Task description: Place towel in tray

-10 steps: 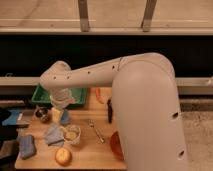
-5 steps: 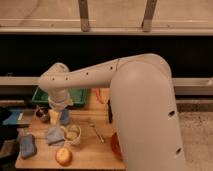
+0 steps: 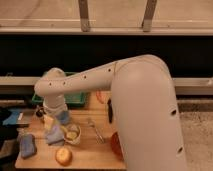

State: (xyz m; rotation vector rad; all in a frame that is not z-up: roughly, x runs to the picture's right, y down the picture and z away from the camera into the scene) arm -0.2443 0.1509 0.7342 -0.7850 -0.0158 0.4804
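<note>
Background: dark wall band across the middle of the frame, with a pale rail and two metal posts along the top.
Surface: wooden table (image 3: 85, 150) in the lower left, its front edge near the bottom of the frame.
Robot arm (image 3: 135, 100): a thick white body fills the right and centre. A slimmer white link reaches left to a rounded joint in the left-centre.
Gripper (image 3: 54, 119): hangs below that joint over the left part of the table, pointing down. Open or closed, and gripping or not — cannot tell.
Towel (image 3: 54, 135): pale blue and bunched, roughly below the gripper; touching it or not — cannot tell. It sits low at the table top, left of the bowl and outside the tray.
Tray (image 3: 77, 98): green, at the back of the table in the left-centre. The arm link mostly hides it, so only strips show either side of the joint.
Bowl (image 3: 73, 134): small and light-coloured, just right of the towel, with something pale inside.
Blue sponge (image 3: 27, 146): lower left, near the table's left edge, apart from the towel.
Round fruit (image 3: 63, 156): orange-yellow, at the front edge below the bowl.
Metal utensil (image 3: 95, 130): lies diagonally right of the bowl — kind unclear.
Orange-red object (image 3: 116, 145): lower centre, half hidden by the white arm body.
</note>
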